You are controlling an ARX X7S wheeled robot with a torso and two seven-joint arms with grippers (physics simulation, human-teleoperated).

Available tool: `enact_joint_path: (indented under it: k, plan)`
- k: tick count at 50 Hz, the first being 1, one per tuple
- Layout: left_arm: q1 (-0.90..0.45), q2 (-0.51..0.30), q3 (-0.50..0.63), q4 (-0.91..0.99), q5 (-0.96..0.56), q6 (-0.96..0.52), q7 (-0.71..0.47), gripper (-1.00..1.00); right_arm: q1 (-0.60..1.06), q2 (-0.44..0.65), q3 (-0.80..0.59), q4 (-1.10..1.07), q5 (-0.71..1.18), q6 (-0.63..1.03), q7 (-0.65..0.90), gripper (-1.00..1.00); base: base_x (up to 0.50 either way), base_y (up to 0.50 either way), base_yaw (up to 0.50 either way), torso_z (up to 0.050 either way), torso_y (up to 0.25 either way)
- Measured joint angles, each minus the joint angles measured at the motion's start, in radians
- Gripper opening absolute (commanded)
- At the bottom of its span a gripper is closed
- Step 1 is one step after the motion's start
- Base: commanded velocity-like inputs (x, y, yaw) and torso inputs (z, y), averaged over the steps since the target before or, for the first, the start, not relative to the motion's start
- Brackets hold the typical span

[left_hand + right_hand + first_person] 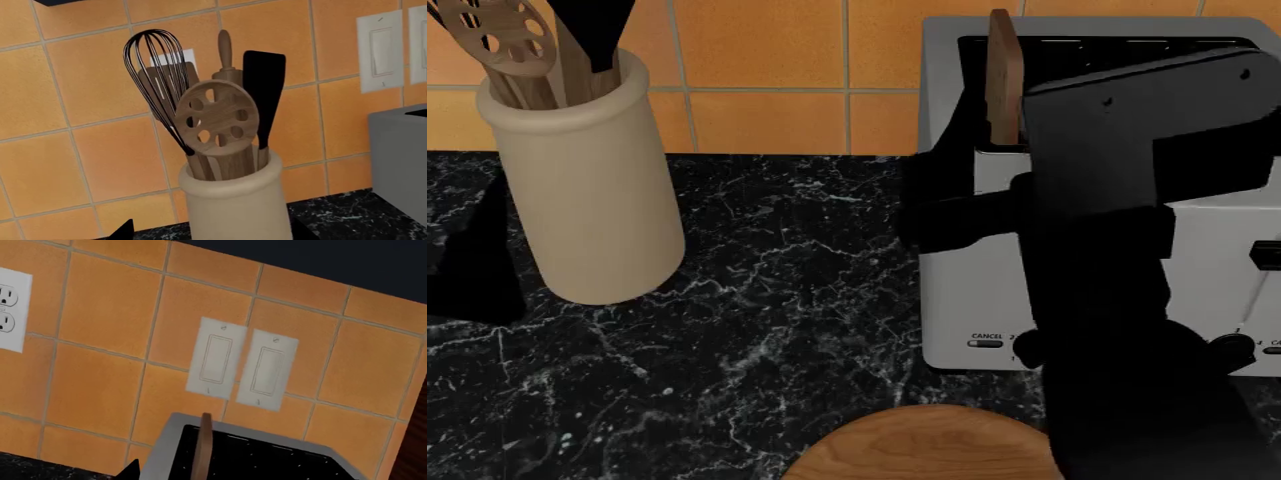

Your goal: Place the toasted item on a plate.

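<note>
Toast (1002,80) upright in toaster (961,290) slot | crock (587,190) holds utensils | plate (921,445) empty | hands' opening: cannot tell

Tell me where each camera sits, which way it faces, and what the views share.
Head view: up on the robot, looking down over the counter, toaster and plate; the dark right arm fills its right side.
Left wrist view: low, facing the utensil crock and tiled wall; dark gripper tips at the edge.
Right wrist view: facing the wall switches above the toaster; the toast slice stands in its slot.
All three show the toaster.
</note>
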Motion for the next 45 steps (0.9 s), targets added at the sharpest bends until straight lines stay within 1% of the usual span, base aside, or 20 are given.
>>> enact_joint_path:
  k: [10, 22, 30, 45]
  plan:
    - [0.007, 0.000, 0.005, -0.006, -0.001, 0.015, 0.003, 1.00, 0.164, 0.020, -0.039, 0.034, 0.039, 0.188, -0.040, 1.00, 0.00, 0.00, 0.00, 0.000, 0.000]
    - [0.019, 0.002, 0.013, -0.021, 0.002, 0.040, 0.007, 1.00, 0.345, 0.039, -0.113, 0.175, 0.057, 0.306, -0.090, 1.00, 0.00, 0.00, 0.00, 0.000, 0.000]
    - [0.021, 0.004, 0.023, -0.035, 0.007, 0.054, 0.007, 1.00, 0.465, 0.028, -0.173, 0.352, 0.045, 0.296, -0.122, 1.00, 0.00, 0.00, 0.00, 0.000, 0.000]
    - [0.040, 0.001, 0.027, -0.048, 0.012, 0.077, 0.007, 1.00, 0.598, -0.038, -0.265, 0.683, 0.009, 0.175, -0.162, 1.00, 0.00, 0.00, 0.00, 0.000, 0.000]
